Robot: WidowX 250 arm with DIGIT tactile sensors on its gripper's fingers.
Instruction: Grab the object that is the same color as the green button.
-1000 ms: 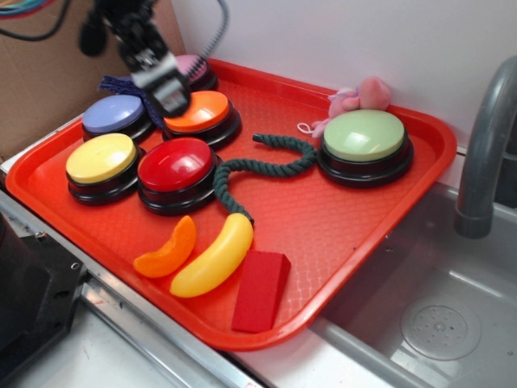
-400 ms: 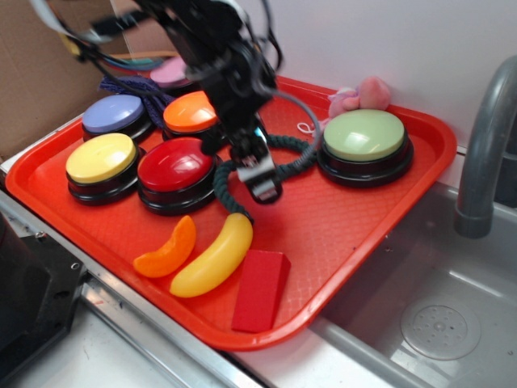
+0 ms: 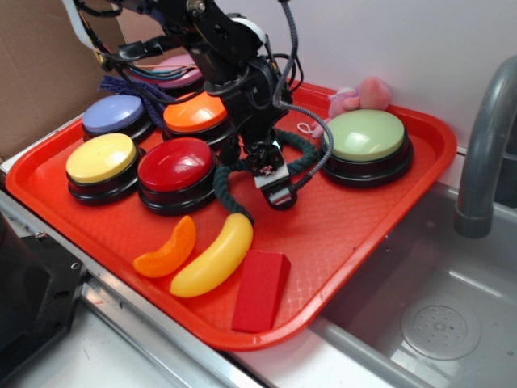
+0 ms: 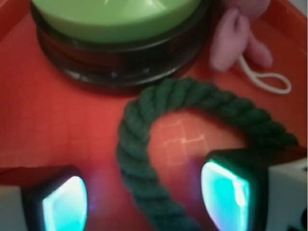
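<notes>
The dark green twisted rope lies curved on the red tray, between the red button and the pale-green dome button. My gripper hangs low over the middle of the rope, partly hiding it. In the wrist view the rope arcs up between my two fingers, which stand wide apart with one glowing pad on each side and touch nothing. My gripper is open around the rope. The green button fills the top of the wrist view.
Yellow, red, orange, lavender-blue and pink buttons stand at the tray's left. A toy banana, orange slice and red block lie at the front. A pink plush sits behind the green button. Sink and faucet are right.
My gripper swung from the back left, above the orange button, rightward and down to the middle of the rope. It sank slightly lower in the last half second. The rope has not moved.
</notes>
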